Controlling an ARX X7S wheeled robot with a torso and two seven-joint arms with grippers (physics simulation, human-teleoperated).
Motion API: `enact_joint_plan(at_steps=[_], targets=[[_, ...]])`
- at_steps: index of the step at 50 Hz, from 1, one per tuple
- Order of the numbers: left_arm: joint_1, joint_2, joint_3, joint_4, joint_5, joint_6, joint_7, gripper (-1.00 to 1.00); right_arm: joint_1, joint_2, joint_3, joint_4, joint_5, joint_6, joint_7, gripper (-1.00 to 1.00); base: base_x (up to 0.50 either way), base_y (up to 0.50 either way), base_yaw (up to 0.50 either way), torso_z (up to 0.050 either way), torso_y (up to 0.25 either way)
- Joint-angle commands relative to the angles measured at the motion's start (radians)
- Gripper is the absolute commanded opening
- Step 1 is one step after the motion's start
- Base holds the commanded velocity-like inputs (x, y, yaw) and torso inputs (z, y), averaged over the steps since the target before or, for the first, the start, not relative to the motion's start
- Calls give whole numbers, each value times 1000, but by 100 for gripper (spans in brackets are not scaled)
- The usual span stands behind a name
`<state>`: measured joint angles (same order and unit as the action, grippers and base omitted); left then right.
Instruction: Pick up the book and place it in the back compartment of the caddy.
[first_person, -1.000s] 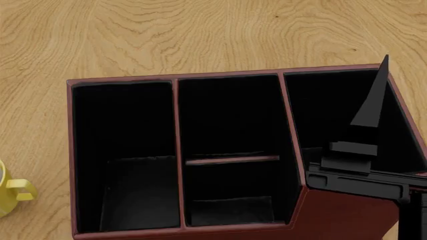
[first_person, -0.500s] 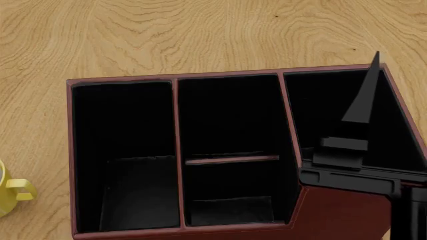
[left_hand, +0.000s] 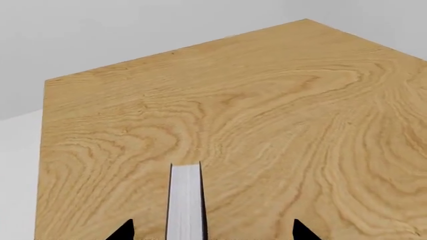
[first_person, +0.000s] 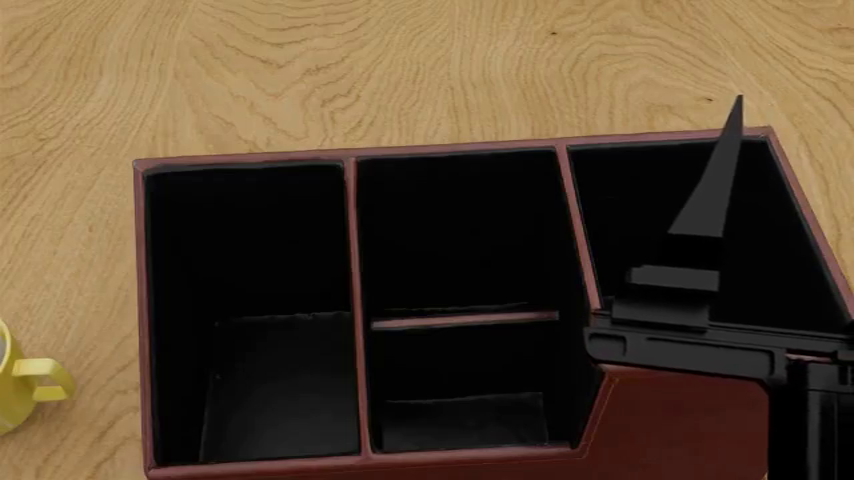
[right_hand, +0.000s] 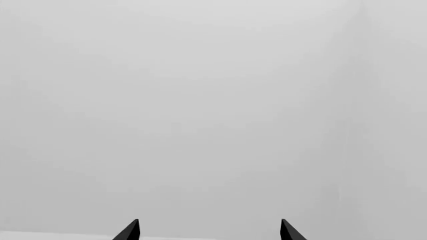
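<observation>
The book (left_hand: 185, 200) stands on the wooden table in the left wrist view, its pale page edges facing the camera. My left gripper (left_hand: 210, 231) is open; its fingertips (left_hand: 123, 231) stand wide on either side of the book and do not touch it. The book and the left gripper are out of the head view. The dark red-brown caddy (first_person: 354, 156) fills the head view. A reddish crossbar (first_person: 463, 320) splits its middle column into two short cells, the far one being the back compartment (first_person: 461, 235). My right gripper (first_person: 721, 160) hovers open and empty over the right long cell.
A yellow mug (first_person: 24, 385) sits at the left edge of the head view, beside the caddy. Bare wooden table (first_person: 400, 70) lies beyond the caddy. The right wrist view shows only blank grey past its fingertips (right_hand: 130, 231).
My right gripper has drifted to the left and slightly farther over the caddy's right cell. The caddy and the mug have not moved.
</observation>
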<state>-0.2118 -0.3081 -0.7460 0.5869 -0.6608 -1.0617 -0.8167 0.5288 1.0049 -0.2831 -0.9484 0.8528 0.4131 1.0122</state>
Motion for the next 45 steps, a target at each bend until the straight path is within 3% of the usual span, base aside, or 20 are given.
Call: enact_joint_plan(at_steps=[1, 45], targets=[[-1, -12, 11, -68, 27, 42, 18, 100, 17, -1, -8, -2, 7, 12, 4, 100, 0, 0, 0, 0, 0], [4, -23, 68, -384, 140, 233, 102, 100, 57, -7, -40, -5, 18, 36, 18, 100, 0, 0, 0, 0, 0]])
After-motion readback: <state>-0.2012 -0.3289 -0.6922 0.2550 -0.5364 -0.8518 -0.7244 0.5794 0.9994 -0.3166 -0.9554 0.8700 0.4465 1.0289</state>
